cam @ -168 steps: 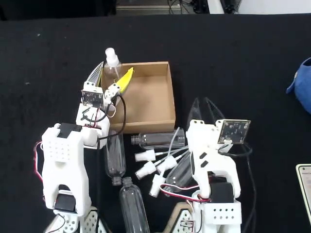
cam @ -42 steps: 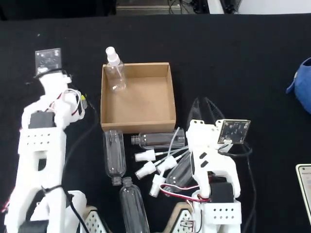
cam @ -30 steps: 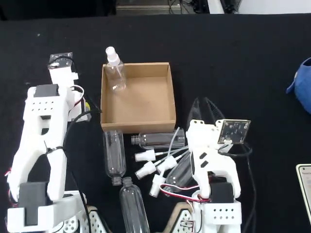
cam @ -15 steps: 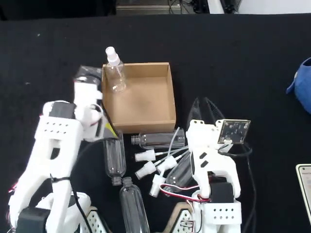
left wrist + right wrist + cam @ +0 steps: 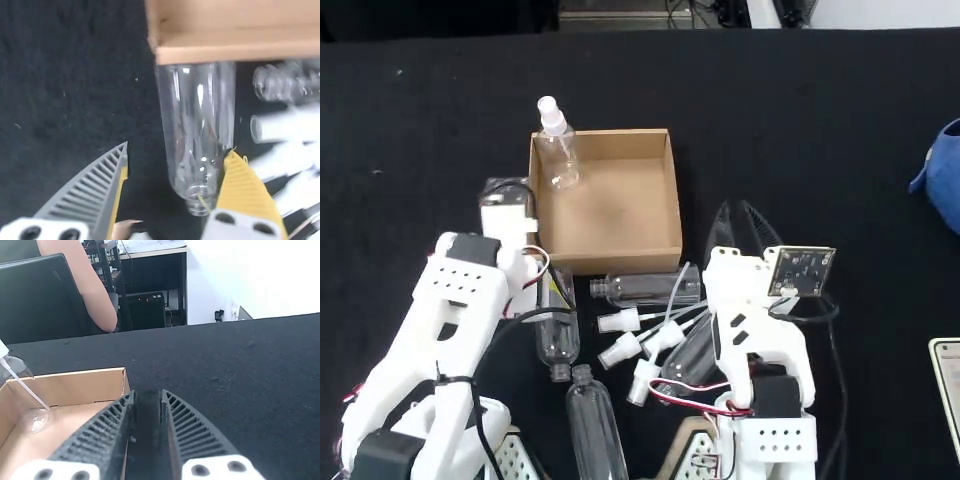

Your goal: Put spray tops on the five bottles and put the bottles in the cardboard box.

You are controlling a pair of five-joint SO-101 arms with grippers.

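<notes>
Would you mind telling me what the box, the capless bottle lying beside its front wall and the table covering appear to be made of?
The box looks like plain brown cardboard, matte, with raw cut edges. The bottle seems to be clear plastic, glossy: the dark table shows through it and highlights glint on it. The table covering is probably black cloth or felt, matte and flecked with lint.

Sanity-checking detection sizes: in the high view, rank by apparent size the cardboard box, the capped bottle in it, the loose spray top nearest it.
1. cardboard box
2. capped bottle
3. spray top
</notes>
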